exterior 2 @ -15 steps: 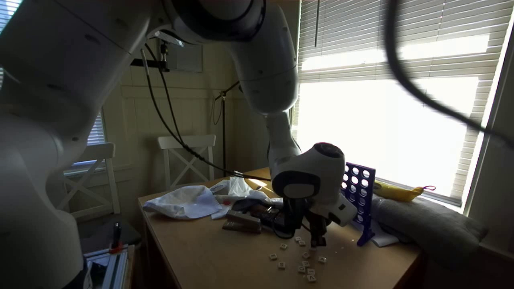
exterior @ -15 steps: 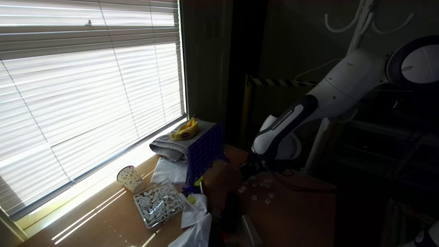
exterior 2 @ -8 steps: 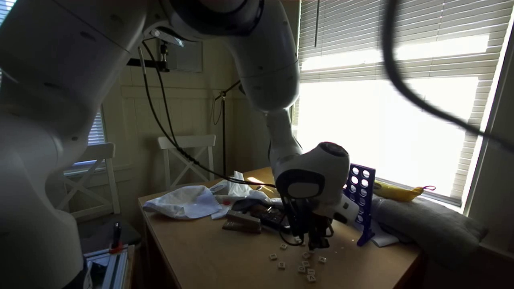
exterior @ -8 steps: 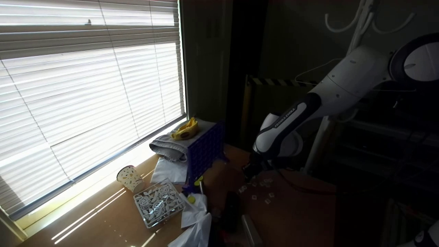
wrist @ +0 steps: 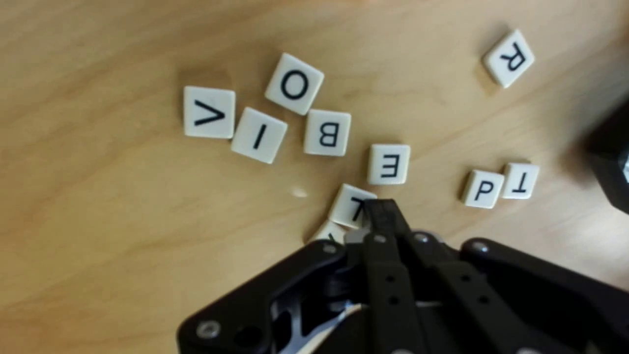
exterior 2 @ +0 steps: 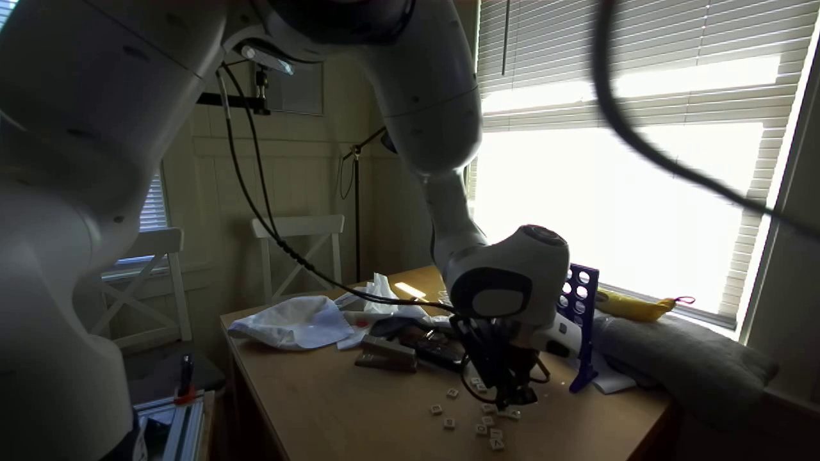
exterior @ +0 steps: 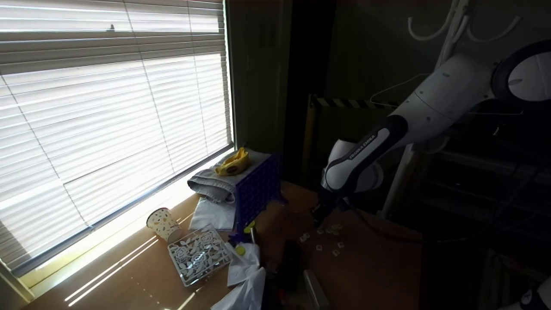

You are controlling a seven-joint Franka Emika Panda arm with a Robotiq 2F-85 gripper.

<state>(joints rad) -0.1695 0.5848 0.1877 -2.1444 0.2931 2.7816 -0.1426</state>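
Robotiq gripper (wrist: 385, 214): sliding slightly farther from the purple Connect Four grid (exterior 2: 592, 333) than a second ago, leaving most of the letter tiles (wrist: 328, 132) lying as before.
Fingertips (wrist: 379, 216): pressing together, gripping nothing visible, hanging low over the tiles on the grid's side opposite the pouch.
Half-hidden letter tile (wrist: 348, 206): lying at the fingertips on the wooden table (wrist: 123, 236), in front of the grid; touching a neighbouring letter tile (wrist: 328, 232); possibly touching the gripper too, not showing that contact clearly.
Tile handling: probably weighing very little, staying stiff and hard under a squeeze, hardly risking breakage, but likely skidding easily on smooth wood.
Tile hold: calling for a low pinch across two opposite side edges, avoiding the edge meeting the neighbour.
Yellow banana-shaped pouch (exterior 2: 634, 306): resting on a folded grey towel (exterior 2: 679, 346) just behind the grid, hiding anything inside.
Patterned paper cup (exterior: 163, 226): sitting well apart, also behind the grid, not showing any contents.
Grey rose-pattern openwork tray (exterior: 183, 255): lying near the grid's foot, just beside the cup; showing sunlit patches through its lattice, not letting any contents be made out.
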